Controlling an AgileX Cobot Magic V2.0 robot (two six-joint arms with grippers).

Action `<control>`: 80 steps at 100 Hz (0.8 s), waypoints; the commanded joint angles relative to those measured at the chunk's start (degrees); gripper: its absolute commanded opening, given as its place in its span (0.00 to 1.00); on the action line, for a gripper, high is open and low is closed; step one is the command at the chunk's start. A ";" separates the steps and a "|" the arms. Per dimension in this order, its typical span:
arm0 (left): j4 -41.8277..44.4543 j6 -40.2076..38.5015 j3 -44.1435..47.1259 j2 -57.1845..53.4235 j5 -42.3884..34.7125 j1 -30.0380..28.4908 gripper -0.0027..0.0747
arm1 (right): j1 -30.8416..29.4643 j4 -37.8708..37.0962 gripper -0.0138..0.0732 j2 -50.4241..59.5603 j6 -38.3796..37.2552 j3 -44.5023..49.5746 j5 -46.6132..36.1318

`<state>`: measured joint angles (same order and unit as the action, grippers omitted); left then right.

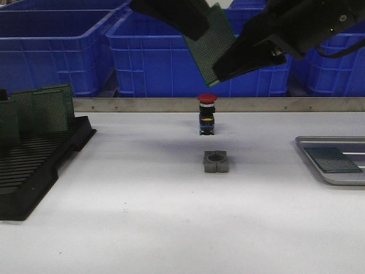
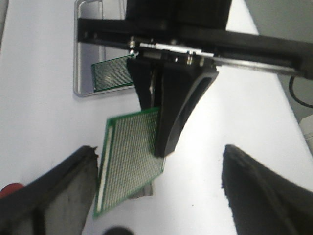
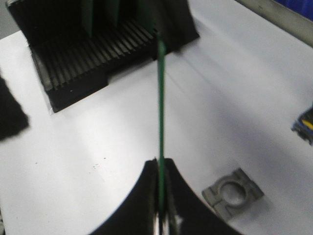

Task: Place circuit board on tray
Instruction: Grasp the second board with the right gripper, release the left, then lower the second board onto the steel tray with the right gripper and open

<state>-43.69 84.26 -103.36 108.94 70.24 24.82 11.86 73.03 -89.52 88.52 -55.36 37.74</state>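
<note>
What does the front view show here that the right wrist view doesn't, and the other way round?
Only the front view shows the tray with a board already on it and the red top of the button. Only the right wrist view shows the right gripper shut edge-on around the circuit board. Both show the black rack, the grey square block and the held board.

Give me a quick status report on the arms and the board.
Right end effector shut on circuit board, held high over mid-table. Left end effector open, empty. Tray at right already holds one board. Push button and grey block below.
</note>
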 commanded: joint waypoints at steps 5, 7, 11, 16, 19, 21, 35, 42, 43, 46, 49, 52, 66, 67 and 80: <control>-2.59 -1.58 -3.70 -3.47 1.43 -2.12 0.71 | -5.79 2.43 0.08 0.30 -7.92 0.20 -1.10; -2.59 -1.58 -3.81 -3.47 1.43 -2.45 0.71 | -6.95 2.43 0.08 -0.05 -8.71 0.50 -1.10; -2.59 -1.58 -3.97 -3.47 1.31 -3.08 0.71 | -9.33 2.31 0.08 -0.85 -9.79 1.19 -0.93; -2.59 -1.58 -4.09 -3.47 1.31 -3.76 0.71 | -11.93 2.31 0.08 -1.91 -10.17 1.96 -0.31; -2.59 -1.58 -4.09 -3.47 1.22 -4.25 0.71 | -13.35 2.31 0.08 -2.63 -10.17 2.34 0.08; -2.59 -1.58 -4.09 -3.47 1.22 -4.45 0.71 | -14.43 2.31 0.08 -3.20 -10.17 2.57 0.20; -2.59 -1.70 -4.09 -3.47 2.32 -5.61 0.71 | -20.28 2.31 0.08 -7.56 -10.17 2.89 0.68; -2.59 -1.70 -4.09 -3.47 2.57 -5.75 0.71 | -22.55 2.31 0.08 -9.70 -10.17 2.95 0.62; -2.59 -1.70 -4.09 -3.47 2.57 -5.75 0.71 | -22.76 2.31 0.08 -10.12 -10.17 2.95 0.62; -2.59 -1.70 -4.09 -3.47 2.57 -5.75 0.71 | -23.73 2.31 0.08 -10.96 -10.17 2.95 0.51; -2.59 -1.70 -4.09 -3.47 2.57 -5.75 0.71 | -24.45 2.31 0.08 -11.78 -10.17 2.95 0.45; -2.59 -1.70 -4.09 -3.47 2.57 -5.75 0.71 | -25.11 2.26 0.08 -12.73 -10.17 2.95 0.45; -2.59 -1.70 -4.09 -3.47 2.57 -5.75 0.71 | -27.30 1.84 0.13 -14.95 -9.95 2.95 0.46; -2.59 -1.70 -4.09 -3.47 2.57 -5.75 0.71 | -27.46 1.60 0.16 -14.97 -9.88 2.95 0.46; -2.59 -1.70 -4.09 -3.47 2.57 -5.75 0.71 | -28.35 -1.60 0.57 -14.92 -9.76 2.95 0.23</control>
<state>-43.08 83.25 -105.64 108.94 70.38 19.23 -15.65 72.22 -106.85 78.26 -51.34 35.98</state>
